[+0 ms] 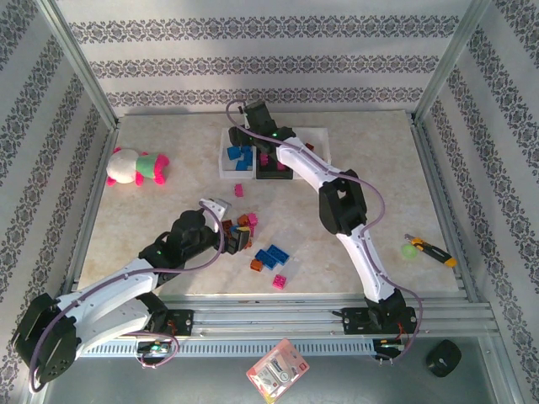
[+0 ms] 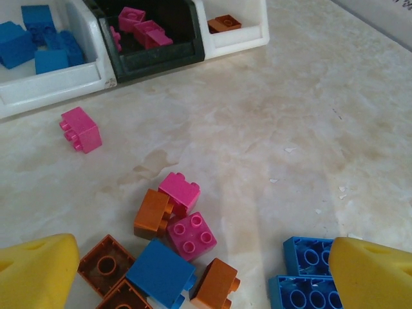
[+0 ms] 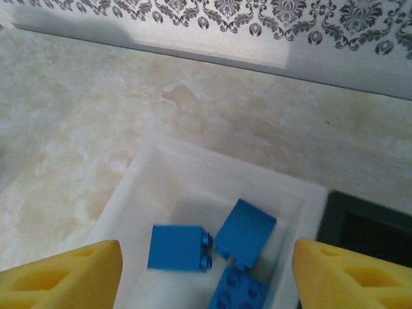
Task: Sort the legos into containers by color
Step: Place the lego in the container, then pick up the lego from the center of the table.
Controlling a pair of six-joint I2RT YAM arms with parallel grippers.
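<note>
A marbled beige table [image 1: 143, 210] stands inside walls papered in grey damask stripes. Nearest the arm bases, toward six o'clock on the tabletop, loose legos [image 1: 271, 256] lie scattered: a magenta brick [image 1: 279, 280], an orange one [image 1: 256, 265] and two blue ones side by side. Just beyond, about the centre, the left gripper [image 2: 203, 257] hangs over a tighter heap [image 1: 248, 222], its yellow fingers [image 2: 38, 273] spread wide and grasping nothing. In the left wrist view magenta, orange, brown and blue bricks lie jumbled between them, with two upturned blue bricks [image 2: 308, 254] beside the finger at the right of that view. A lone magenta brick [image 2: 80, 129] lies farther on, apart from the heap and short of the containers [image 1: 318, 139]. These sit in a row toward twelve o'clock: a white tray [image 2: 58, 80] holding blue bricks, a black tray [image 2: 161, 61] holding magenta ones, and a second white tray [image 2: 248, 38] with two orange-brown bricks [image 2: 224, 23]. The right gripper [image 3: 207, 251] hovers above the blue-filled tray, jaws released and well apart, nothing pinched; of the blue bricks below it, one looks blurred. At about ten o'clock lies a pink, white and green plush toy [image 1: 137, 166]. At about four o'clock, by the table's edge, a yellow-and-black utility knife [image 1: 434, 251] lies beside a small green ball [image 1: 410, 250].
</note>
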